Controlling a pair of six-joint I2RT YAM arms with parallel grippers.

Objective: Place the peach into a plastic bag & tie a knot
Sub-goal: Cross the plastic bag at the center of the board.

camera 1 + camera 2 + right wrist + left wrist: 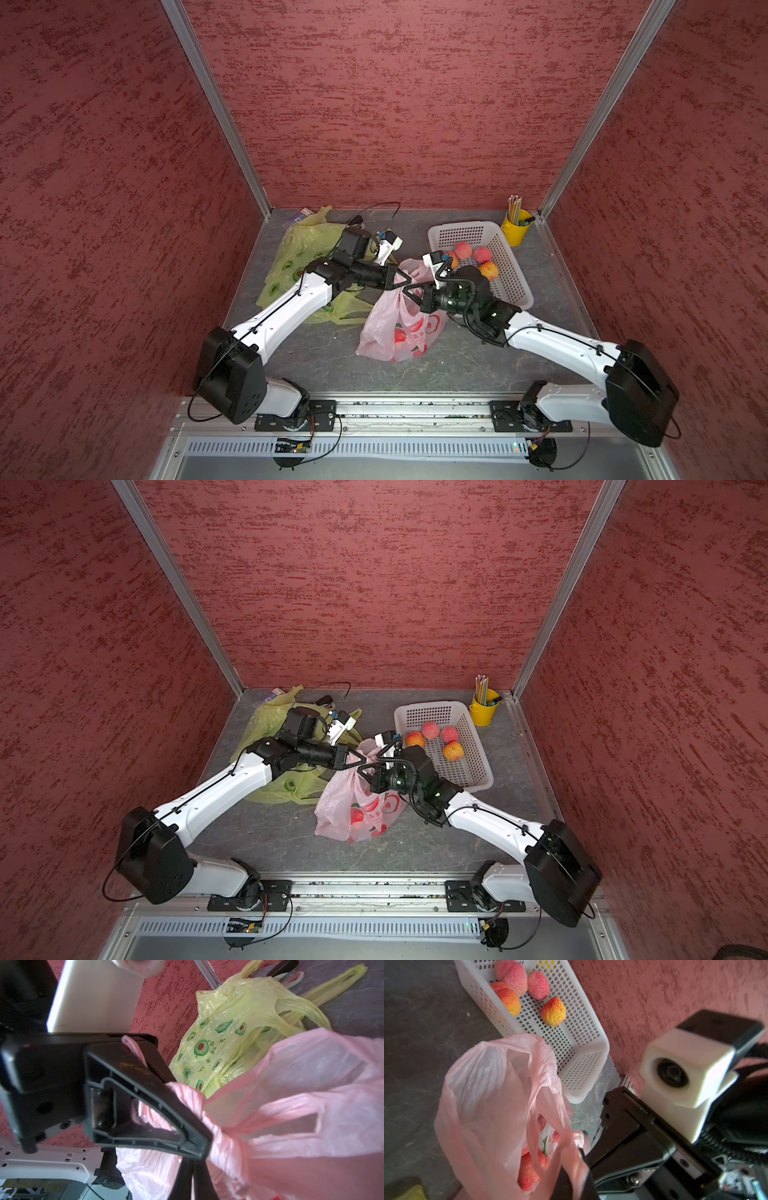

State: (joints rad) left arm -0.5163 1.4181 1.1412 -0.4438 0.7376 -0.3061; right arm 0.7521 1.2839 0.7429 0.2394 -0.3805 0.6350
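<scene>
The pink plastic bag stands at the middle of the table, its top pulled up. A red peach lies inside it, seen through the mouth in the left wrist view. Both grippers meet tip to tip just above the bag. My left gripper is shut on a twisted pink handle, which also shows pinched between its black fingers in the right wrist view. My right gripper is shut too, with pink film of the bag at its tips.
A white perforated basket at the back right holds several more peaches. A yellow-green bag lies under the left arm. A yellow cup of pencils stands in the back right corner.
</scene>
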